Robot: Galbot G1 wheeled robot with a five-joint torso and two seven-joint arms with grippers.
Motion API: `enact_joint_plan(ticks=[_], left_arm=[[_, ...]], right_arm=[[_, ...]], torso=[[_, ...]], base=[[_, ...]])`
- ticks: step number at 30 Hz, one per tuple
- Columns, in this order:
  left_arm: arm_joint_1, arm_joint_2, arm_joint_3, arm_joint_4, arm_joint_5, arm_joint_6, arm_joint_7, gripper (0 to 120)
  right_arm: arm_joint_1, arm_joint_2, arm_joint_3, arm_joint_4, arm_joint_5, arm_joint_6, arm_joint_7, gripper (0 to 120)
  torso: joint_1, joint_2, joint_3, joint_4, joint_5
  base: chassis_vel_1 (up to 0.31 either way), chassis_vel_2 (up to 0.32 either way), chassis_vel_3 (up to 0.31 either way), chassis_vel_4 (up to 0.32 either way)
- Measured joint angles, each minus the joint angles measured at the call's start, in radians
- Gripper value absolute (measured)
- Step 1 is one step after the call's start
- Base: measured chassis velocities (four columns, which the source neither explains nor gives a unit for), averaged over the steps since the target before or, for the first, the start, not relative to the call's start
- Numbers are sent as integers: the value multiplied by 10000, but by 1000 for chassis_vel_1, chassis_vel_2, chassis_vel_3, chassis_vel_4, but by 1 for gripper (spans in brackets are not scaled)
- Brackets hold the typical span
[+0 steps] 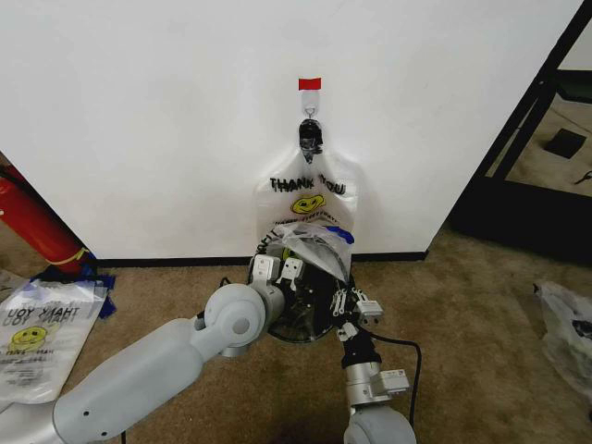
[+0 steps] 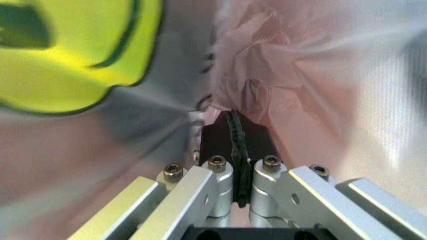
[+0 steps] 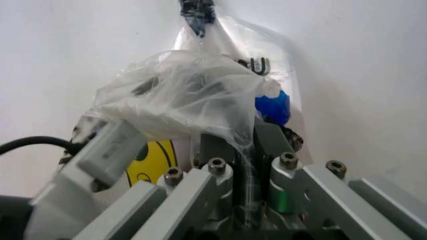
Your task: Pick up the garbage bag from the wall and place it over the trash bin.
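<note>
The left pincer [image 1: 277, 269] and right pincer [image 1: 356, 305] are each clamped on a garbage bag [image 1: 310, 208] that is already off the hook [image 1: 310, 139], while another hangs above them. Move both together to fit it over the bin — the trash bin [image 1: 305, 314] sits between and below. A red cylinder [image 1: 32, 222] and spare bag [image 1: 42, 338] lie well left, a cable [image 1: 402, 347] trails beside the right pincer.

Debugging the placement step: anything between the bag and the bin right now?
Nothing visible. A see-through plastic "THANK YOU" garbage bag hangs on the white wall, its top at the metal hook, directly above the black wire-mesh trash bin. Left gripper and right gripper are both shut on another bag, the one to place, in front of it.
</note>
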Motion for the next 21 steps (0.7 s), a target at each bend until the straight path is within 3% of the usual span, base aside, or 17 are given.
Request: enact_joint_plan(ticks=[15,17,21], left_arm=[[-146,-343,-56,-134,-1424,-19,-533,0],[-146,-325,-42,-130,-1416,35,-523,0],[-234,-282,281,177,-140,230,-326,0]], right_arm=[[-6,-3,-20,-39,162,-4,10,2],[0,-3,-20,-41,234,-30,25,2],[1,-3,-38,-41,289,-69,29,2]], torso=[[0,0,0,-7,3],[0,0,0,-8,4],[0,0,0,-4,5]], base=[[0,0,0,0],[0,0,0,0],[0,0,0,0]])
